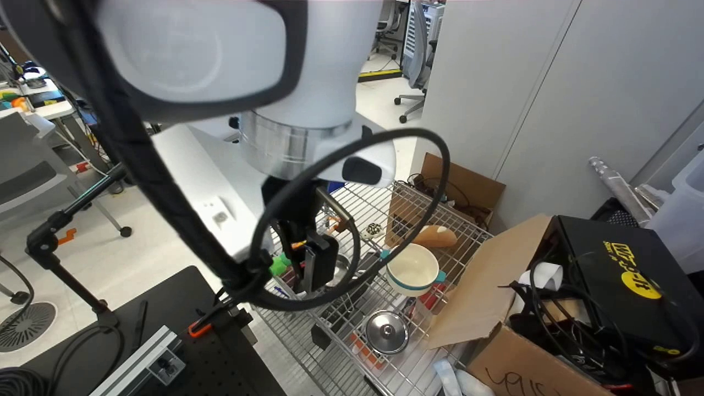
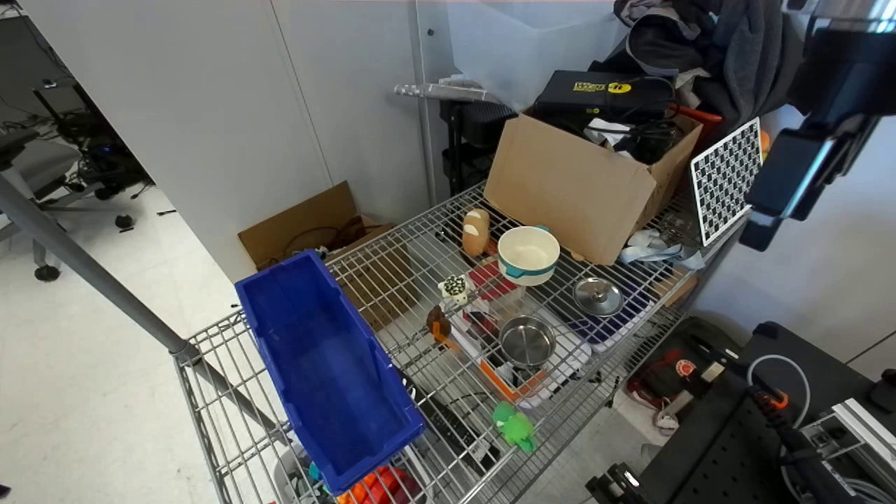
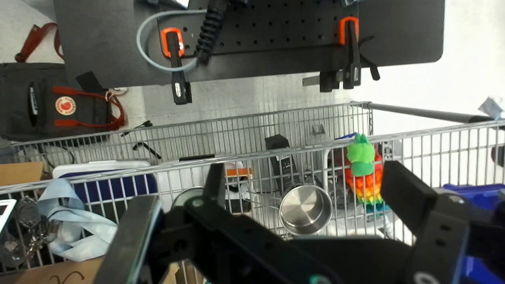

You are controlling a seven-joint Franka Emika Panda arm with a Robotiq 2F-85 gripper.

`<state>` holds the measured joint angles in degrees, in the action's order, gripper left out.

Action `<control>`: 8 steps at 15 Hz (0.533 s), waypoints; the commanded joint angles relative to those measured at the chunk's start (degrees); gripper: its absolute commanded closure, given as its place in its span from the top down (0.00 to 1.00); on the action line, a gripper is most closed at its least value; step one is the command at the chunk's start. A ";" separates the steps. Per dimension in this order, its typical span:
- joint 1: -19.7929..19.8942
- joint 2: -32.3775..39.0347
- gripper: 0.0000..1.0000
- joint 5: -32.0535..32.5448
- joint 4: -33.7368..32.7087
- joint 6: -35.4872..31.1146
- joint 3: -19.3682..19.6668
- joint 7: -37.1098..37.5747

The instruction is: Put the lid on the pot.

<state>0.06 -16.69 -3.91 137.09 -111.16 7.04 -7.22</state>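
The lid (image 1: 386,331), round, shiny silver with a knob at its centre, lies on the wire shelf; it also shows in an exterior view (image 2: 598,296). In the wrist view only the lid's edge (image 3: 185,194) shows behind a finger. The silver pot (image 2: 527,341) stands open and upright on the shelf, apart from the lid. In an exterior view the pot (image 1: 341,268) is partly hidden by the gripper. My gripper (image 3: 304,177) is open and empty above the shelf, with the pot (image 3: 305,211) showing between its fingers. The gripper also shows in both exterior views (image 1: 312,272) (image 2: 787,178).
A cream bowl with teal handles (image 2: 528,253) stands behind the pot and lid. A bread toy (image 2: 476,232), a turtle toy (image 2: 455,288) and a green toy (image 2: 514,427) lie on the shelf. A blue bin (image 2: 329,371) and a cardboard box (image 2: 567,189) stand at its ends.
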 commanded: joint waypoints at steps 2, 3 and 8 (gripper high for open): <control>1.29 10.54 1.00 -4.59 -0.87 -12.78 -0.03 -0.12; 1.55 12.73 1.00 -5.43 -1.32 -14.77 -0.09 0.08; 3.28 23.98 1.00 -9.39 -4.33 -25.88 -0.69 1.70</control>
<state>2.12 1.04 -10.80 136.03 -132.27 7.12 -6.83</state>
